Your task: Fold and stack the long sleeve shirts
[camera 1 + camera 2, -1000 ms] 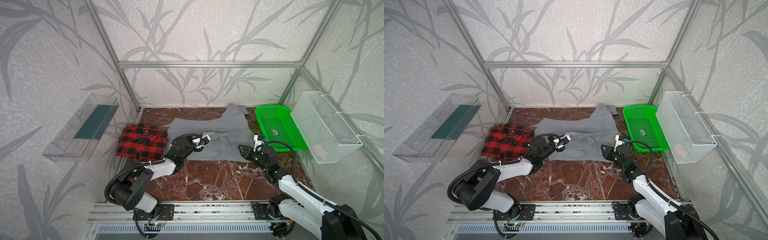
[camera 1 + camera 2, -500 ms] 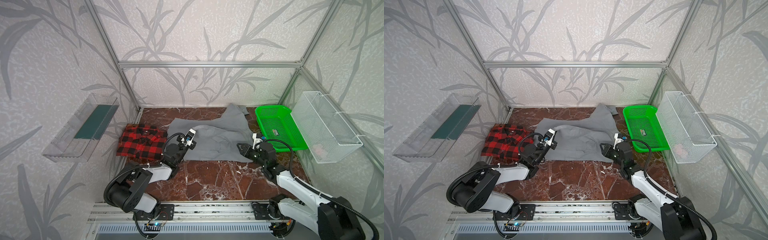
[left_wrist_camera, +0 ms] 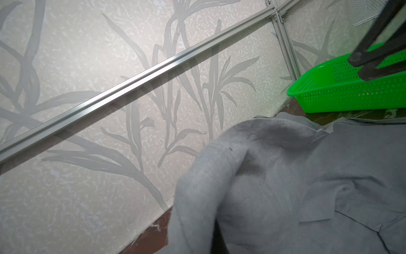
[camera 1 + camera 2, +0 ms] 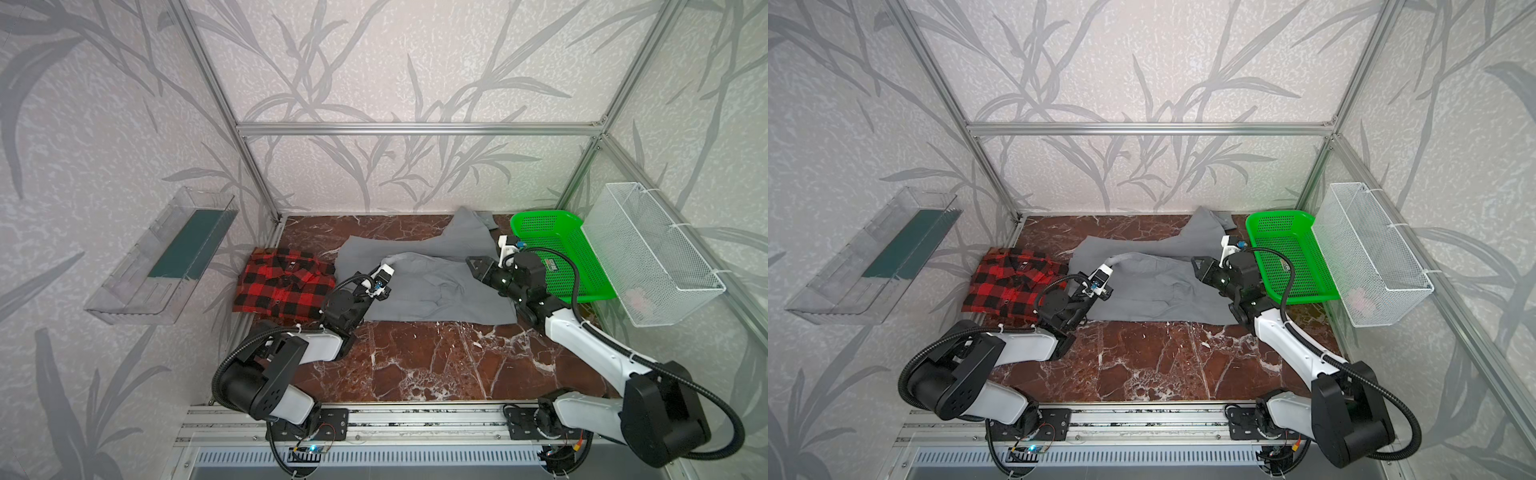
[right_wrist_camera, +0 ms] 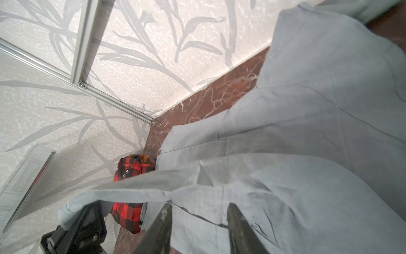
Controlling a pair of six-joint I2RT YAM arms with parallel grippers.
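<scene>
A light gray long sleeve shirt (image 4: 436, 286) (image 4: 1154, 291) lies spread across the back middle of the table in both top views. To its left lies the red-and-black plaid shirt (image 4: 282, 284) (image 4: 1009, 286), folded. My left gripper (image 4: 384, 266) (image 4: 1106, 266) is shut on the gray shirt's sleeve, which arcs up from the shirt's right part. In the left wrist view that sleeve (image 3: 230, 176) drapes over the jaws and hides them. My right gripper (image 4: 473, 266) (image 5: 200, 222) hovers open over the gray shirt's right part with nothing between its fingers.
A green plastic basket (image 4: 548, 232) stands at the back right, close behind the right wrist. A white wire basket (image 4: 648, 257) hangs on the right wall and a clear tray (image 4: 166, 257) on the left wall. Bare marble table (image 4: 415, 365) lies in front of the shirts.
My left gripper has raised the gray sleeve a little, still over the shirt's middle. My right gripper has risen and moved back over the shirt, its jaws slightly wider.
</scene>
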